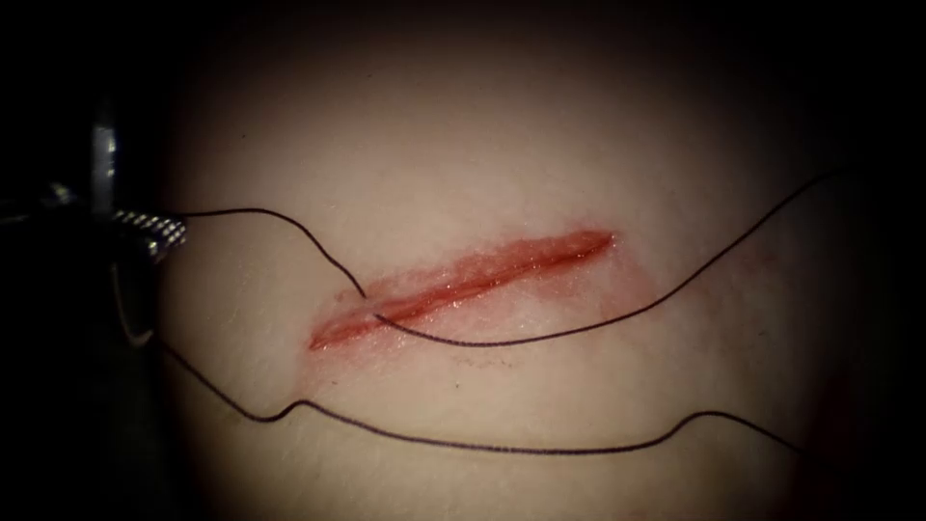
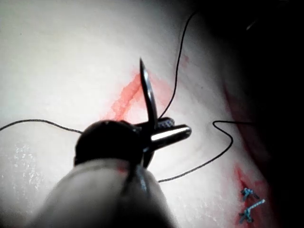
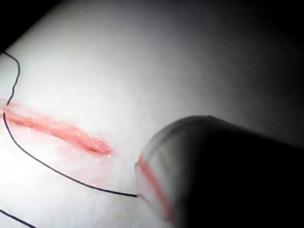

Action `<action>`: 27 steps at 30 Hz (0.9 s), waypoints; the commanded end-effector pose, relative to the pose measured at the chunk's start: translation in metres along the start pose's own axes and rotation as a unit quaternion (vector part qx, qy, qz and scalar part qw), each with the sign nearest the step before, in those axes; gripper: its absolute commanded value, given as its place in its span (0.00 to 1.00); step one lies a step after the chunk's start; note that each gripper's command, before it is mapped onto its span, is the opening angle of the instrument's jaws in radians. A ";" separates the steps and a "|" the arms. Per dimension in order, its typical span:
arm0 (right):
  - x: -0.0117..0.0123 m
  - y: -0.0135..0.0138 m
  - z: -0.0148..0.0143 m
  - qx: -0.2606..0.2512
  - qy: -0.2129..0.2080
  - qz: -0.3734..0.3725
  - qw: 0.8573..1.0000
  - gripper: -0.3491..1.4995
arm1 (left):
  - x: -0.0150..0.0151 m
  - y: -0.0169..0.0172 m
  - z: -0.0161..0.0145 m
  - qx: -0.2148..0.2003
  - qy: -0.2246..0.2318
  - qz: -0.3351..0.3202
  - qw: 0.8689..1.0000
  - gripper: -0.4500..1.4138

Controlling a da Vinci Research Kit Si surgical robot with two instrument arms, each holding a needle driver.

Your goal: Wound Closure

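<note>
At the endoscope view's left edge, the left tool (image 1: 154, 234) clenches the needle (image 2: 148, 97) near its middle, clear of the tissue (image 1: 482, 125). Thread (image 1: 540, 336) crosses the cut (image 1: 463, 280). The right tool's (image 3: 228, 175) grip cannot be told.

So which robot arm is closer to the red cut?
Left. Its end effector, holding the needle, sits off the cut's left end. The right tool's shaft appears beyond the cut's other end; how far is unclear.
</note>
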 end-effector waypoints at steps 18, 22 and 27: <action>0.0180 -0.0108 0.0112 0.064 0.069 -0.129 0.987 0.55 | -0.0003 -0.0006 0.0005 0.001 0.001 0.000 1.000 0.00; 0.0203 -0.0109 0.0116 0.065 0.068 -0.129 0.987 0.42 | -0.0003 -0.0006 0.0005 0.001 0.001 0.000 1.000 0.00; 0.0213 -0.0103 0.0146 0.074 0.058 -0.136 0.986 0.19 | -0.0003 -0.0006 0.0005 0.001 0.001 0.000 1.000 0.00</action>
